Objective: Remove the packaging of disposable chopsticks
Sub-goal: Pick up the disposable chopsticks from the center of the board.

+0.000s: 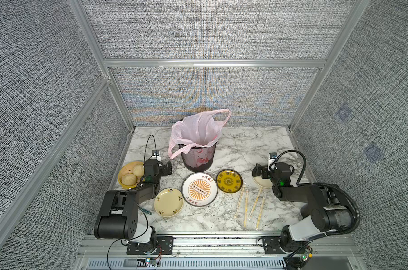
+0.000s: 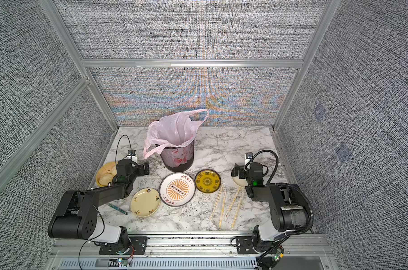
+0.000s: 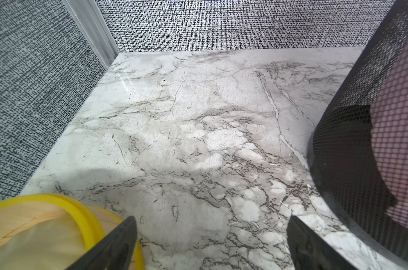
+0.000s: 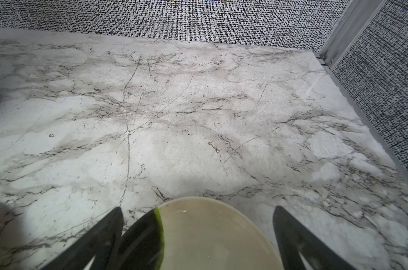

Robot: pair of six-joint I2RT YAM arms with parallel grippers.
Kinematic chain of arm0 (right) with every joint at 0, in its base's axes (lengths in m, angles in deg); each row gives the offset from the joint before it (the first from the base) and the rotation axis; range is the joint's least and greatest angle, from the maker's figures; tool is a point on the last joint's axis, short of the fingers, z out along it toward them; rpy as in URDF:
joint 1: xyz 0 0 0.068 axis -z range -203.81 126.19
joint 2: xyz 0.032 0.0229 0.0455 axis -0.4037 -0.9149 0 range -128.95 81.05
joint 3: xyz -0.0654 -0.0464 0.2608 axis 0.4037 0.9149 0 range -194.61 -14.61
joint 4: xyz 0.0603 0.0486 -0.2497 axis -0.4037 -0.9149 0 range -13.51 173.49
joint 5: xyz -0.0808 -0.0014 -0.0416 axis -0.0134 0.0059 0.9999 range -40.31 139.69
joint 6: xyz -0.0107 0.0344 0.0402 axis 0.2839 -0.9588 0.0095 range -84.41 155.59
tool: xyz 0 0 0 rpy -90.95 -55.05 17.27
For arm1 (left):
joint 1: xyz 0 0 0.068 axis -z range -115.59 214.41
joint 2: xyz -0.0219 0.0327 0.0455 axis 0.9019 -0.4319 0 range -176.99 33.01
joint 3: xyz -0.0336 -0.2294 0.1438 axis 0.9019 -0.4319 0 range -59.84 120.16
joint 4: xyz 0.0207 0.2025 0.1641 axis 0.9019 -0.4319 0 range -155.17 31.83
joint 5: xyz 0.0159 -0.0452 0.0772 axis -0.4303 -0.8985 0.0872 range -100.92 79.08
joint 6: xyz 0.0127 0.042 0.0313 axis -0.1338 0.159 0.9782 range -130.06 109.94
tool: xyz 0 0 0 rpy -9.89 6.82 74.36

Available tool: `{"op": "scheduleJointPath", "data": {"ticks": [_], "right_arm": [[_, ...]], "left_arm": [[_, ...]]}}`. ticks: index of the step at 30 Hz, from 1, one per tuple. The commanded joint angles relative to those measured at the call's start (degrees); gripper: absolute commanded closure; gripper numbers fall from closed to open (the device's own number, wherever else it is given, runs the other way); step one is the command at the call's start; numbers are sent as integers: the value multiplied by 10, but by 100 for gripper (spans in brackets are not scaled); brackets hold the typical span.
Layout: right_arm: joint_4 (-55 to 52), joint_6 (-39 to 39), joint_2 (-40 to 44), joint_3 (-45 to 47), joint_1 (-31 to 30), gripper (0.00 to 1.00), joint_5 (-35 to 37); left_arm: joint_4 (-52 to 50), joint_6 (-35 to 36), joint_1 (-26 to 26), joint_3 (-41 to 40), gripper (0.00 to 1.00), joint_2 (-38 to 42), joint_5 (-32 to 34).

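Top views both show the disposable chopsticks (image 1: 245,208) lying flat on the marble table (image 1: 233,152), in the near right part, just on the near side of a yellow patterned plate (image 1: 229,181) and beside the right arm. The four pairs lie side by side, running roughly from near to far and slightly fanned. The packaging (image 1: 255,202) is thin and clear, so it shows only faintly along the sticks, and I cannot tell its state for each pair. No gripper touches them. The left gripper (image 1: 168,168) hangs at the far left, between a yellow steamer basket (image 1: 125,173) with buns and a black mesh bin (image 1: 199,161) lined with a pink bag (image 1: 196,131). In the left wrist view the left gripper (image 3: 211,219) has its fingers spread wide over bare marble, with nothing between them. The right gripper (image 1: 256,171) hangs over a pale dish (image 1: 260,183) at the right side, well apart from the sticks. In the right wrist view the right gripper (image 4: 197,207) also has its fingers wide apart, and the pale dish (image 4: 210,233) lies below them, not gripped. Between the arms, a cream plate (image 1: 168,202) and a white plate with an orange sun pattern (image 1: 186,184) rest on the table
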Motion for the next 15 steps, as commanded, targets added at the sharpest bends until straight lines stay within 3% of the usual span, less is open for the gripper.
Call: {"op": "scheduleJointPath", "data": {"ticks": [1, 15], "right_arm": [[21, 2, 1, 0, 0, 1, 2], [17, 5, 3, -1, 0, 1, -4]], "left_arm": [[14, 2, -1, 2, 0, 1, 4], [20, 4, 0, -9, 0, 19, 3]]}}
